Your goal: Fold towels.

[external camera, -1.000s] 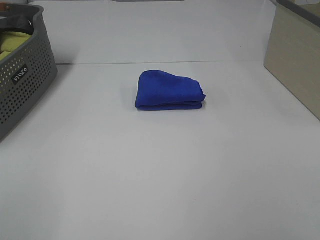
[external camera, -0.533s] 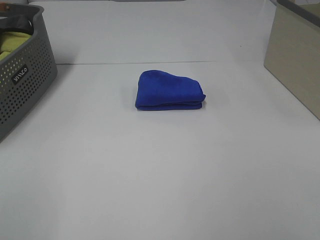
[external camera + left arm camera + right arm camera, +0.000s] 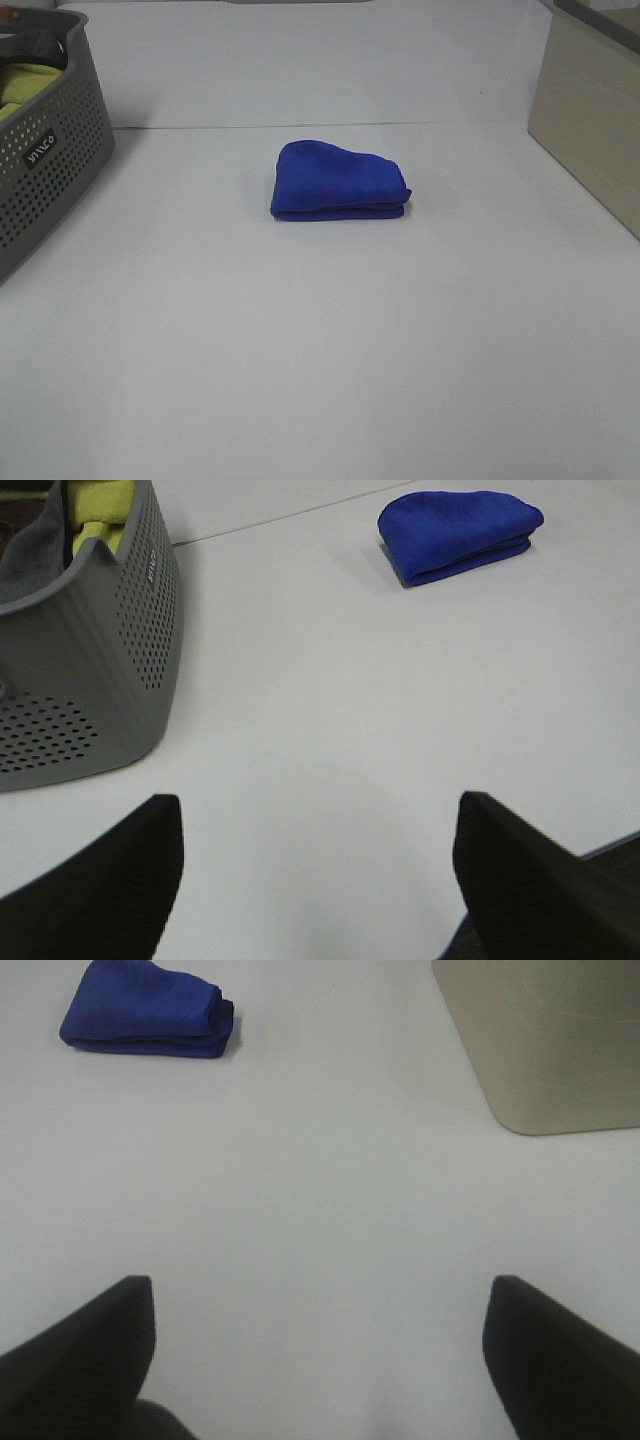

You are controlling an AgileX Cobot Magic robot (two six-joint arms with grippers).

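Note:
A blue towel (image 3: 338, 181) lies folded in a small thick stack on the white table (image 3: 320, 330), a little behind its middle. It also shows in the left wrist view (image 3: 460, 532) and the right wrist view (image 3: 148, 1020). No arm shows in the exterior high view. My left gripper (image 3: 318, 820) is open and empty, held back over the table's front, far from the towel. My right gripper (image 3: 320, 1305) is open and empty too, also far from the towel.
A grey perforated basket (image 3: 45, 150) stands at the left edge with yellow-green and dark cloth in it; it also shows in the left wrist view (image 3: 95, 670). A beige box (image 3: 590, 110) stands at the right edge, also in the right wrist view (image 3: 545, 1040).

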